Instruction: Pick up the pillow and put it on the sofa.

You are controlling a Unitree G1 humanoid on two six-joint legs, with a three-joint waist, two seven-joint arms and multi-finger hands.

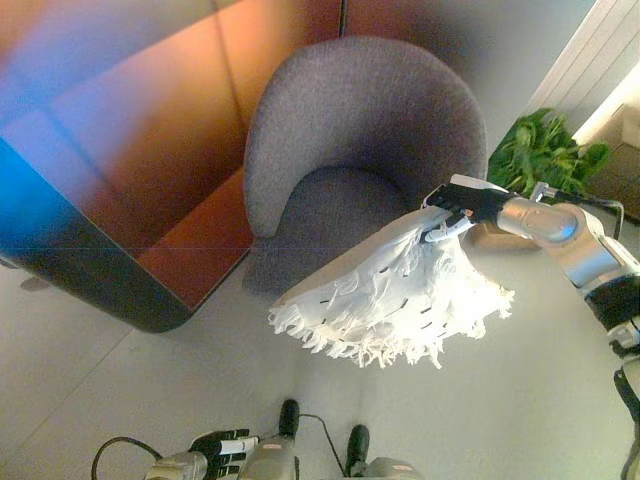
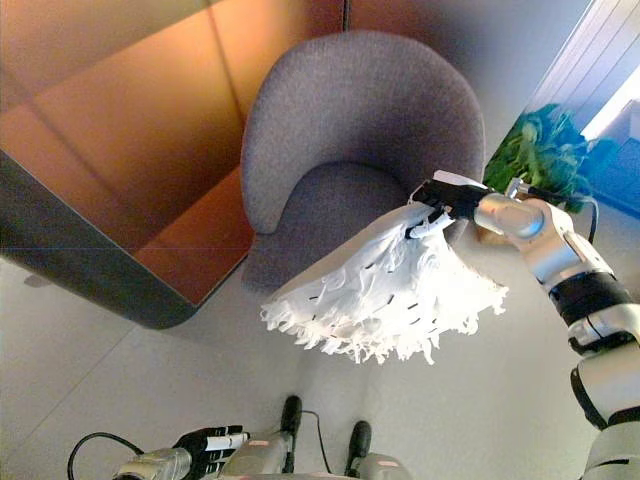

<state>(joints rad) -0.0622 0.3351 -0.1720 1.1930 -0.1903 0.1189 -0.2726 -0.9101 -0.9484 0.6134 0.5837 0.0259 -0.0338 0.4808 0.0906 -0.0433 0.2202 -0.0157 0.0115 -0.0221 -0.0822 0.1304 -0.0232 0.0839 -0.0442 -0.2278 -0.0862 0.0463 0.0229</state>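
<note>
A white fringed pillow [image 1: 395, 295] hangs in the air just in front of a grey round-backed armchair [image 1: 350, 130]. My right hand [image 1: 458, 208] is shut on the pillow's upper right corner, beside the chair's right front edge. The pillow tilts down to the left, its fringe dangling over the floor, and it hides part of the chair's front. My left hand [image 1: 222, 450] shows low at the bottom edge, beside my leg, fingers open and holding nothing.
A dark wall or partition with an orange-brown panel [image 1: 120, 200] runs along the left of the chair. A green potted plant [image 1: 540, 150] stands right of the chair, behind my right arm. Pale floor [image 1: 120, 390] spreads in front.
</note>
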